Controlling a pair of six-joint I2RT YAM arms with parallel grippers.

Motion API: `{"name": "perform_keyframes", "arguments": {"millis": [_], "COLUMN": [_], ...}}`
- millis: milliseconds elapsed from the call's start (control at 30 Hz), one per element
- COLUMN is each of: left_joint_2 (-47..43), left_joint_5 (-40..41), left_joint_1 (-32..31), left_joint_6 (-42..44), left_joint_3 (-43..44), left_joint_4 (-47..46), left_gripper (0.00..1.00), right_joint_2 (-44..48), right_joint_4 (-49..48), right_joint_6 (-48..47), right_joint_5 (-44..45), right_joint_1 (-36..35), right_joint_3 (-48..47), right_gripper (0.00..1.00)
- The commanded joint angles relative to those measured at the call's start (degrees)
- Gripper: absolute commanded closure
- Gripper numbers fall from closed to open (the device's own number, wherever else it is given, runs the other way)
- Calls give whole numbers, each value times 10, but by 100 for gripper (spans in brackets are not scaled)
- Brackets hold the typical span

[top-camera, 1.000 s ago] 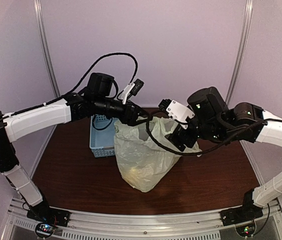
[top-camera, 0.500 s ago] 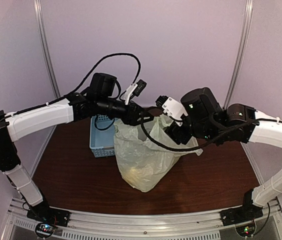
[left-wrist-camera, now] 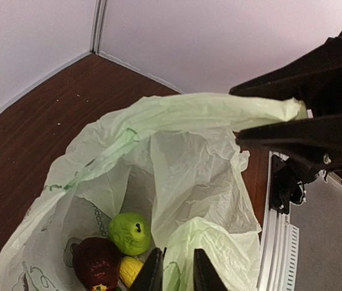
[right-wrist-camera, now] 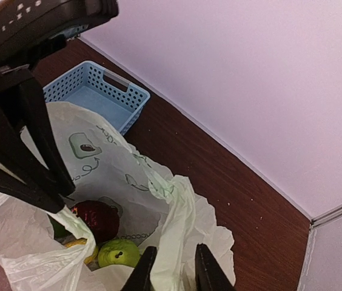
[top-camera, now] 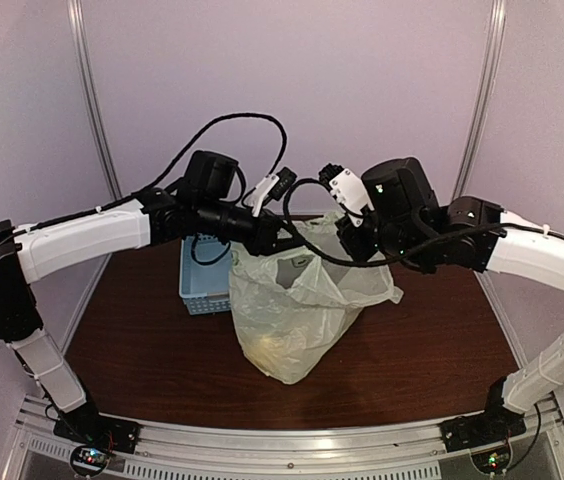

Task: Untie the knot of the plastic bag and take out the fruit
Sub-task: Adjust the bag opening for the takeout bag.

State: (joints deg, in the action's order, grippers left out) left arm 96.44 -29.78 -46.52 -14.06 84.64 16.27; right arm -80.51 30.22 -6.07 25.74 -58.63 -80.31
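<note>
The pale yellow-green plastic bag [top-camera: 292, 310] stands on the brown table with its mouth held open from both sides. No knot shows in any view. My left gripper [top-camera: 282, 243] [left-wrist-camera: 176, 276] is shut on a fold of the bag's left rim. On the right rim, my right gripper [top-camera: 354, 248] [right-wrist-camera: 172, 274] is shut on a bunched strip of plastic. Fruit lies at the bag's bottom: a green piece [left-wrist-camera: 130, 233] [right-wrist-camera: 119, 251], a dark red one [left-wrist-camera: 97, 262] [right-wrist-camera: 95, 219] and a yellow one [left-wrist-camera: 128, 271].
A light blue perforated basket [top-camera: 202, 280] [right-wrist-camera: 95, 94] stands just behind and left of the bag. Purple walls close in the back and sides. The table's metal front rail [top-camera: 292, 445] runs along the near edge, between the arm bases.
Both grippers have closed on the bag's rim. The right arm moved left and upward, the left arm barely moved, and the bag's top has been drawn up.
</note>
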Motion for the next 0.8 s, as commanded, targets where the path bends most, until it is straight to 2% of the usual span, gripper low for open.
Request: {"name": "perform_keyframes", "arguments": {"millis": [0, 167, 567, 767], "left_joint_2": [-6, -29, -118, -162], "left_joint_5": [-9, -14, -53, -32], "left_joint_1": [-3, -3, -3, -3], "left_joint_6": [14, 14, 15, 9], "left_joint_3": [-31, -80, -223, -269], "left_joint_4": [-1, -1, -14, 5], "left_gripper": [91, 100, 100, 100], "right_joint_2": [-5, -13, -40, -46], "right_joint_4": [-23, -33, -54, -78], "right_joint_6": [31, 52, 115, 124], "right_joint_5": [-2, -6, -30, -71], "right_joint_1": [23, 48, 129, 153], "right_joint_3": [-13, -14, -9, -7], "right_gripper": [80, 84, 86, 87]}}
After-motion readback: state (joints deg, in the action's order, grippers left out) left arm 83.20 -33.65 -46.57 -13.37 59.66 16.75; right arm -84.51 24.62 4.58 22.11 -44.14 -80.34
